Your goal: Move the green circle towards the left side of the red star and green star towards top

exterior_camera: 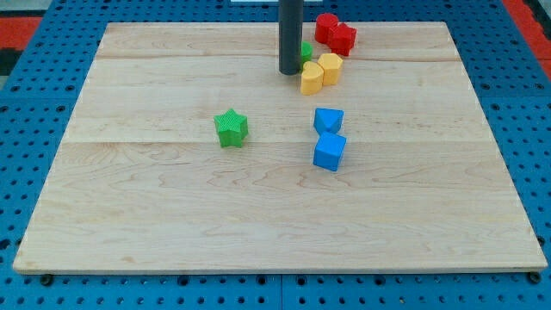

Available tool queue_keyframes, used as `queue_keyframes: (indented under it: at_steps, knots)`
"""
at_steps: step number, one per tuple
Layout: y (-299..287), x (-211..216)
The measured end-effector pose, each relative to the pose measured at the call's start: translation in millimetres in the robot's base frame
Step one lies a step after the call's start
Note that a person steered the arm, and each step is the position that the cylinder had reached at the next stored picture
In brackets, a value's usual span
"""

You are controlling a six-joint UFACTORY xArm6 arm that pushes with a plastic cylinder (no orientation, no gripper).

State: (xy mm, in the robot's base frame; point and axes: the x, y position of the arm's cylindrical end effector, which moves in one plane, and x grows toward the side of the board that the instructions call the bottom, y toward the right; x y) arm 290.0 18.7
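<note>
Peeking from behind my tip (290, 72), green circle (306, 51) shows only an edge.

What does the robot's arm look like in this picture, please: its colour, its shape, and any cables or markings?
Only a straight, round rod shows, dark grey to black, smooth and plain. It enters from the view's top and ends at my tip, cut flat. No cables, markings or joints are visible; the rest of the arm is out of frame.
</note>
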Motion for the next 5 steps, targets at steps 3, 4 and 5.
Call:
queue_keyframes:
  at_steps: [3, 4, 5]
  knots:
    - [5.5, -16.7]
    - [-61.3, 6.3]
    - [-105.2, 42.4]
